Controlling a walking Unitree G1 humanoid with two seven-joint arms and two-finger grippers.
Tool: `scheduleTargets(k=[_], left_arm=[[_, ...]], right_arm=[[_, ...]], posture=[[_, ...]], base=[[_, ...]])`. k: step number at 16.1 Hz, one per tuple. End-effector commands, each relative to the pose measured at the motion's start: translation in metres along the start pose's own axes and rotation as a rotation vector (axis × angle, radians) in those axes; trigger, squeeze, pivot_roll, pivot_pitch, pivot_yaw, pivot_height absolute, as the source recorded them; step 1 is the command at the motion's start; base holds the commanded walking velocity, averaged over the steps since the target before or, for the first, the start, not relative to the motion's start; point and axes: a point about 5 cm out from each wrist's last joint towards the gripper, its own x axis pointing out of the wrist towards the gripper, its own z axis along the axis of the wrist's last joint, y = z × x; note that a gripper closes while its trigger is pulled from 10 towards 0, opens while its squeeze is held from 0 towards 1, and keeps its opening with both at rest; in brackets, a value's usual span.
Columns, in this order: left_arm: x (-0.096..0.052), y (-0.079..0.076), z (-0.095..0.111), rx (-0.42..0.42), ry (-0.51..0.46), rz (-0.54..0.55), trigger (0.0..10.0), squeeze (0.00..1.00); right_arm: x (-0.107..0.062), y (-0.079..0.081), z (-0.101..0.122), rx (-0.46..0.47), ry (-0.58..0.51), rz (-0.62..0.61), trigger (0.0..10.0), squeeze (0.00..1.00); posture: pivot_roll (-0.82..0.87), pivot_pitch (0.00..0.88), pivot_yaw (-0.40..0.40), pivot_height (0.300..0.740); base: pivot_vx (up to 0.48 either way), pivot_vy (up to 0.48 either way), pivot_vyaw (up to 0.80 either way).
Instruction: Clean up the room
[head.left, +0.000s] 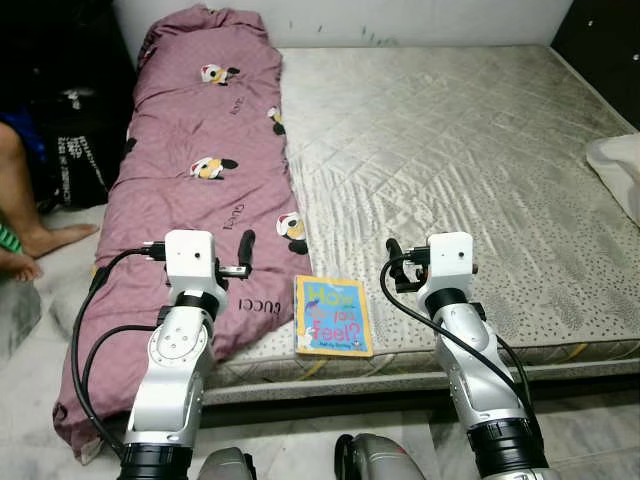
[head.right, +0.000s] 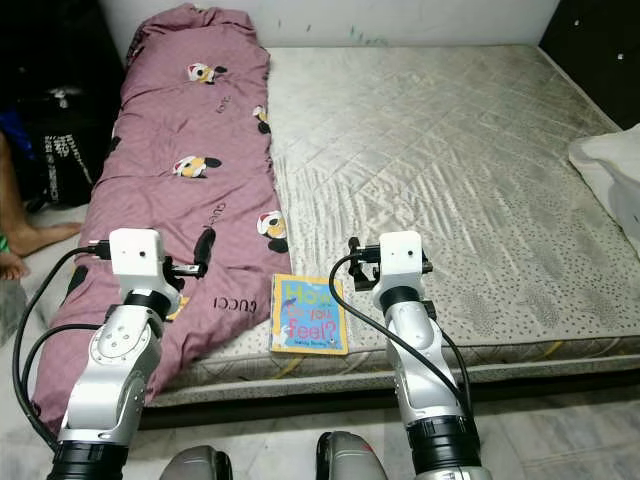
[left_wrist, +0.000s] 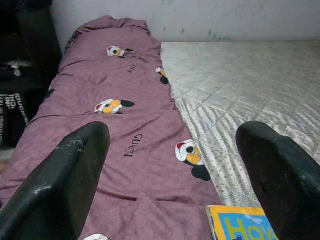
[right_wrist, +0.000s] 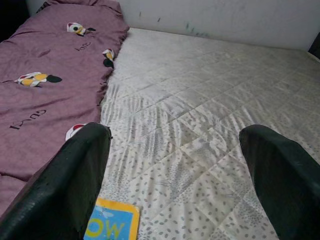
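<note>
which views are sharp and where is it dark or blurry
Eye views: evenly lit and sharp on the book and mattress, dark at the upper left corner. Left wrist view: left gripper fingers softly out of focus. Right wrist view: right gripper likewise.

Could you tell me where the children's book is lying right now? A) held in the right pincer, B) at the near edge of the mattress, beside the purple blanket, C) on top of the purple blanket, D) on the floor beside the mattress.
B: the book lies flat at the near edge of the mattress, just beside the purple blanket, between the two open pincers, left pincer and right pincer, neither touching it.
</note>
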Motion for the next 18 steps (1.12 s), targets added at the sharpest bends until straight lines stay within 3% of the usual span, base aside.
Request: scheduleTargets(k=[1,6,11,13,18], left_arm=[[0.000,-0.001,0.001,-0.001,-0.007,-0.002,10.0,0.00],[-0.002,0.000,0.000,-0.013,-0.004,0.013,10.0,0.00],[-0.012,0.017,-0.007,0.049,0.018,0.048,10.0,0.00],[-0.021,0.030,-0.007,0.093,0.009,0.066,10.0,0.00],[-0.038,0.038,-0.005,0.154,-0.008,0.007,10.0,0.00]], right_arm=[[0.000,-0.004,0.000,-0.009,-0.001,-0.008,10.0,0.00],[0.000,-0.004,-0.001,-0.010,0.001,-0.002,10.0,0.00],[-0.008,-0.010,-0.004,-0.013,0.008,-0.013,10.0,0.00],[-0.017,-0.019,-0.006,-0.020,0.013,-0.039,10.0,0.00],[-0.037,-0.039,-0.003,-0.028,0.010,-0.109,10.0,0.00]], posture=[[-0.03,0.101,-0.012,0.740],[-0.03,0.099,-0.015,0.740],[-0.03,0.115,-0.012,0.740],[-0.03,0.155,-0.018,0.740],[-0.03,0.182,-0.029,0.740]], base=[[0.000,-0.398,0.00],[0.000,-0.136,0.00],[0.000,0.000,0.00],[0.000,0.000,0.00],[0.000,0.000,0.00]])
